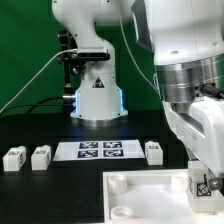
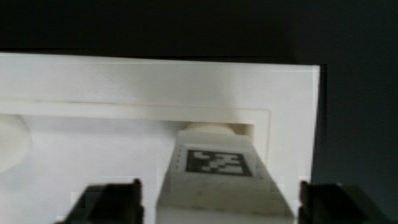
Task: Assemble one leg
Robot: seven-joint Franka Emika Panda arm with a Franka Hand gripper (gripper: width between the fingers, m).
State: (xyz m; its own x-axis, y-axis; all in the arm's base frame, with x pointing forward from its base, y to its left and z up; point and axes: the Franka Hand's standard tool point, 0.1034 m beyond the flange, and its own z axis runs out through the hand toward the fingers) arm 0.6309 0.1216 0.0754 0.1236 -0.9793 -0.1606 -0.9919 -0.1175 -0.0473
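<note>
Right now your jaws stand on either side of the leg (image 1: 200,183), close against its flanks. In the wrist view the two dark fingers (image 2: 111,205) flank the leg (image 2: 217,165) with only a thin pale strip on each side. You cannot tell from these pictures whether they press on it or stand just clear.

The leg stands upright with its black-and-white tag facing the exterior camera. It is over the corner of the white tray-like panel (image 1: 140,190) that lies closest to the tabletop's (image 1: 40,195) edge on the exterior view's right. In the wrist view its far end reaches a small recess near a corner of the panel (image 2: 107,90). Whether it is seated there is not clear.

The panel itself lies flat along the tabletop's near edge, toward the near corner on the exterior view's right.

The marker board (image 1: 100,150) lies mid-tabletop, in front of the arm's base (image 1: 97,95). A loose leg (image 1: 153,151) lies on its side just beside the board's end on the exterior view's right. Two more lie on their sides toward the tabletop's edge on the exterior view's left: an outer loose leg (image 1: 14,158) and an inner loose leg (image 1: 40,156), near each other but apart.
</note>
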